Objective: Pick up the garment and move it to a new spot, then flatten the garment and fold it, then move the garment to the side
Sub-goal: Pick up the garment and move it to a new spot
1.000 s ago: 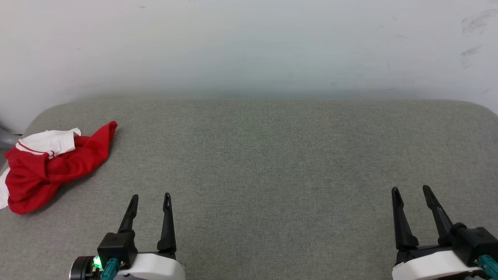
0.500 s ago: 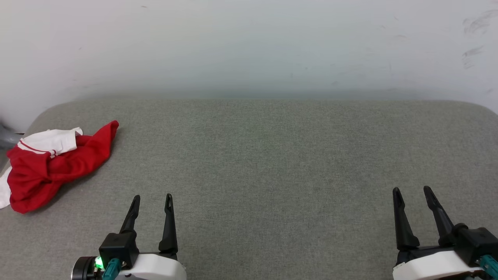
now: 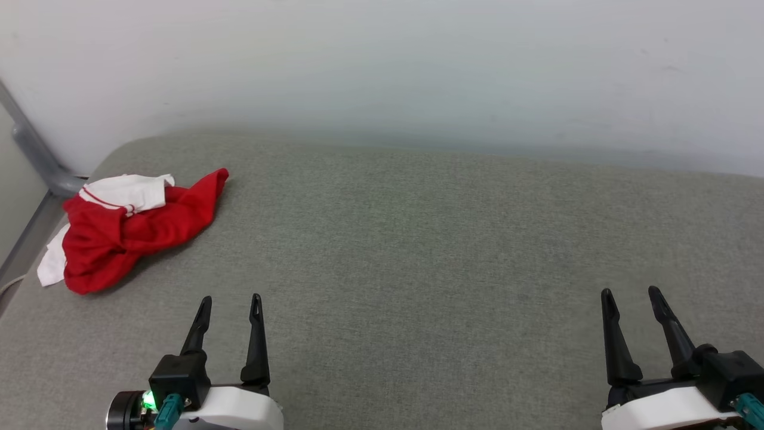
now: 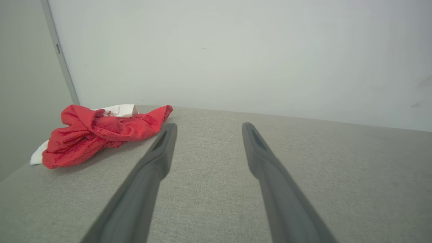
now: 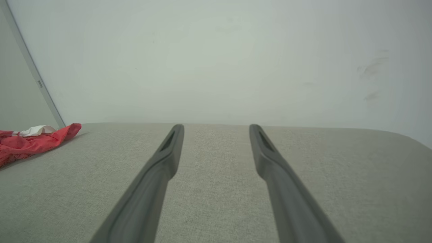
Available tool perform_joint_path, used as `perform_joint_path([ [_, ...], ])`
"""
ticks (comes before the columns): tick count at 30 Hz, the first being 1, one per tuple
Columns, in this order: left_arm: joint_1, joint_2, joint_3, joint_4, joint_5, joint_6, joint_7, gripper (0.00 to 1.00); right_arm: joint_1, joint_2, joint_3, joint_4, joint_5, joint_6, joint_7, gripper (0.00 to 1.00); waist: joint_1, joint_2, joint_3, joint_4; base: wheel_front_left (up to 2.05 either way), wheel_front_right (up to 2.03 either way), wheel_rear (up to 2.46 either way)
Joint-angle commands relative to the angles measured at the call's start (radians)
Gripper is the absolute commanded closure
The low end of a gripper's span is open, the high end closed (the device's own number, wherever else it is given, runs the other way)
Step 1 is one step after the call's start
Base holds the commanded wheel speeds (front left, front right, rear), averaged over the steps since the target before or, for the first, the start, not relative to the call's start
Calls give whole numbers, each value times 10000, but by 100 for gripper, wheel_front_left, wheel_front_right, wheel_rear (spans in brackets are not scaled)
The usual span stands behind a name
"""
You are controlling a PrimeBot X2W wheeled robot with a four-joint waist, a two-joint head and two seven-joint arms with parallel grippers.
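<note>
Jersey T-shirt (image 3: 131,233), red with a white, stripe-trimmed sleeve on its far side, lies crumpled at the far left corner of the grey padded surface (image 3: 418,251), close to the left edge. The heap's long axis runs diagonally, from a rounded near-left end to a pointed red tip at the far right. No lettering shows.

The left gripper (image 3: 231,298) hovers by the near edge, its jaws wide apart and empty. The shirt lies ahead of it and off to the left, well apart. The right gripper (image 3: 630,290), jaws equally spread and empty, sits at the near right, with most of the bare surface between it and the cloth.

The left arm is plainly the nearer, so the pick-up likely falls to it, reaching farther out and leftward. A pale wall (image 3: 382,60) stands behind, with a grey rail (image 3: 36,155) at the left corner.
</note>
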Motion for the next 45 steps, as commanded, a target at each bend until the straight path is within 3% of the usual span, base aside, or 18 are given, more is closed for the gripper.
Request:
perform_joint_path([
  [1,-1,-8,35,1,15,-18,-28,0,103,17,5,-36,32,-7,-25,0,0,0,18,240,0,0,0],
  [27,117,-10,401,18,23,-91,-28,0,158,17,88,-93,30,-7,-23,0,0,0,18,3040,0,0,0],
  [40,6,-10,684,74,-274,-10,-28,0,124,15,204,-108,1,-7,-23,0,0,0,101,3174,0,0,0],
  [45,-608,-8,1143,158,-327,-369,-28,0,14,15,227,-182,-139,-7,-23,0,0,0,316,2926,0,0,0],
])
